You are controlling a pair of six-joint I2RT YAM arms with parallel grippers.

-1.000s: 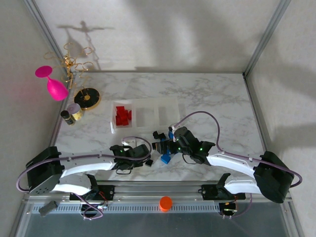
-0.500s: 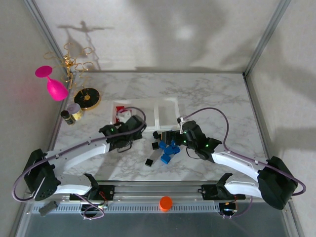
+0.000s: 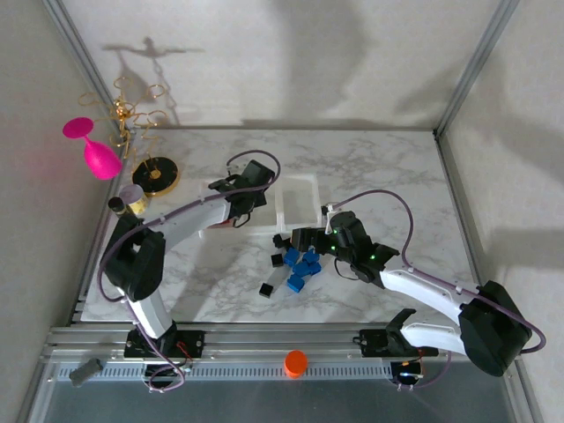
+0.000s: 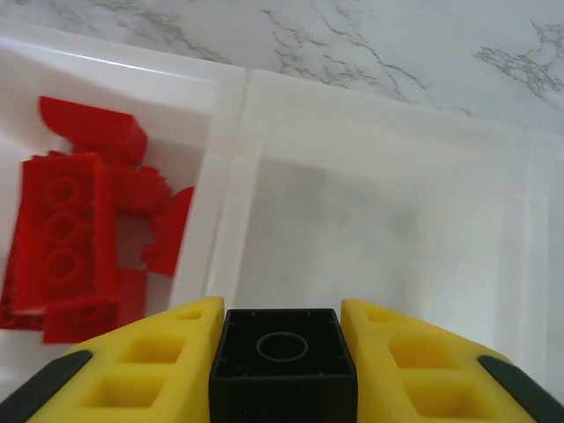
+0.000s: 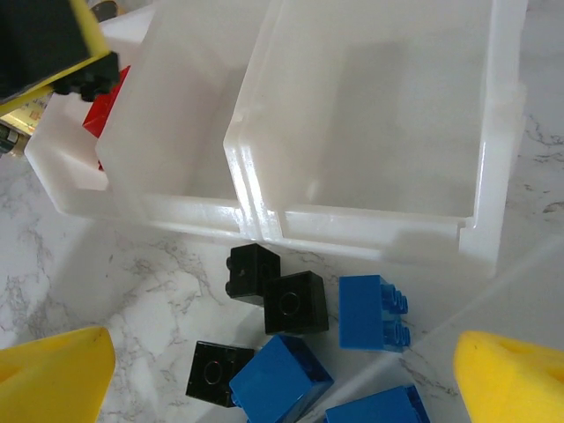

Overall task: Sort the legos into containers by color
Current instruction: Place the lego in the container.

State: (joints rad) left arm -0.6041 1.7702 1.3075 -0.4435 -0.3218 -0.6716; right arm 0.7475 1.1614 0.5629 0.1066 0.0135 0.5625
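Marble table (image 3: 388, 167) first: the containers (image 3: 298, 180) sit near its middle, a row of three running 9 to 3 in the top view. Red legos (image 4: 70, 238) fill the 9 o'clock compartment; the other two look bare.

The left arm (image 3: 189, 216) reaches over the row, and the left jaws are pinching a black lego (image 4: 282, 352). From that wrist camera the middle compartment (image 4: 370, 220) lies straight ahead at 12. The red one is off at 10, with a dividing wall between. The brick looks square, so there's no long axis to fuss over. I'd guess the drop just needs it a bit further toward 12.

The right jaws are spread wide, hovering over the loose pile (image 3: 300, 264) at 5 o'clock from the containers. Blue bricks (image 5: 374, 310) and black bricks (image 5: 295, 302) are touching there, so grabbing one may nudge its neighbours. One stray black brick (image 3: 264, 288) sits apart at the pile's 8 o'clock.
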